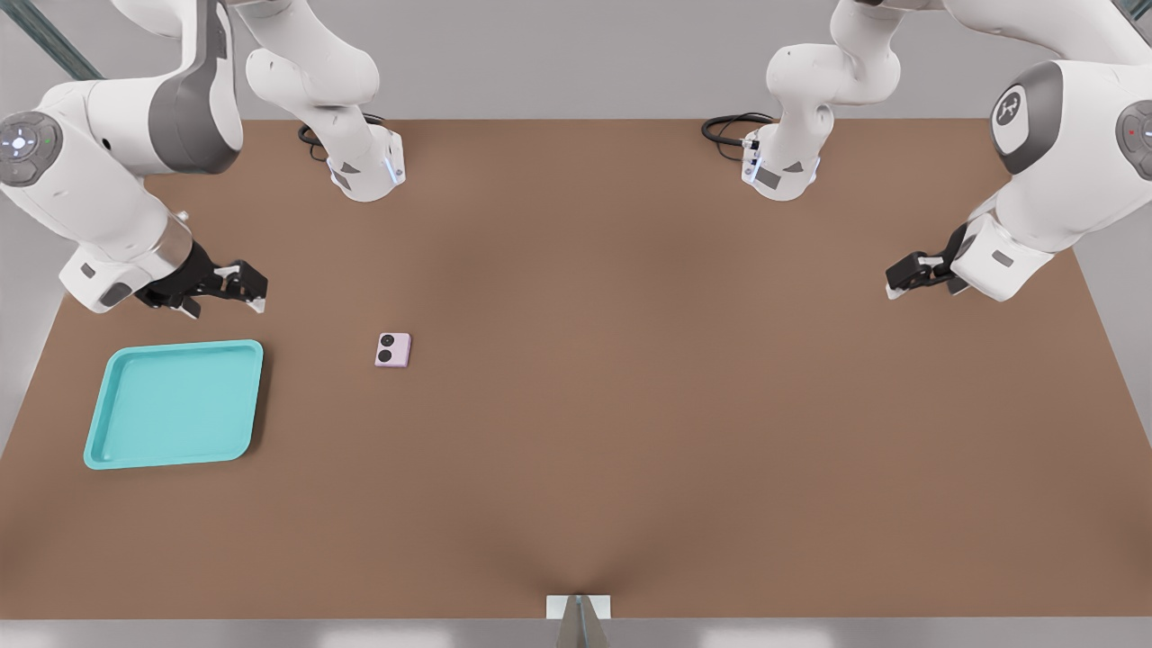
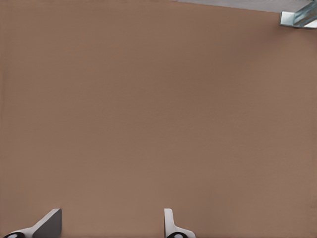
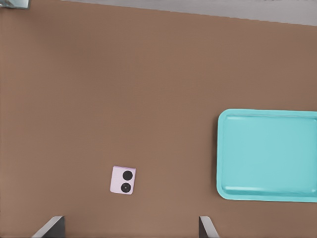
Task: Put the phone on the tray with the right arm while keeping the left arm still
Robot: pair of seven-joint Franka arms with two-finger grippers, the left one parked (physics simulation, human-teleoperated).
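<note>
1. While the white jointed right arm (image 1: 99, 171) with its grey side panels reaches in from the front view's left, its black two-finger gripper (image 1: 245, 290) hangs above the bare brown table (image 1: 630, 405), just beyond the tray's far edge and holding nothing.
2. In the right wrist view only the tips of the two fingers (image 3: 49, 228) show, cut off by the frame edge; they stand spread wide apart with empty table between them.
3. The tiny pale pink-lilac squarish phone (image 1: 393, 349) lies flat on the table, lens side up with both black round lenses visible, apart from the gripper and towards the front view's right of it.
4. The flat turquoise rectangular plastic tray (image 1: 117, 450) with rounded corners and a low rim sits near the table's edge on the front view's left, well apart from the phone; in the right wrist view one side of the tray (image 3: 223, 148) runs out of frame.
5. The upper links of the right arm are cut off by the front view's top edge.
</note>
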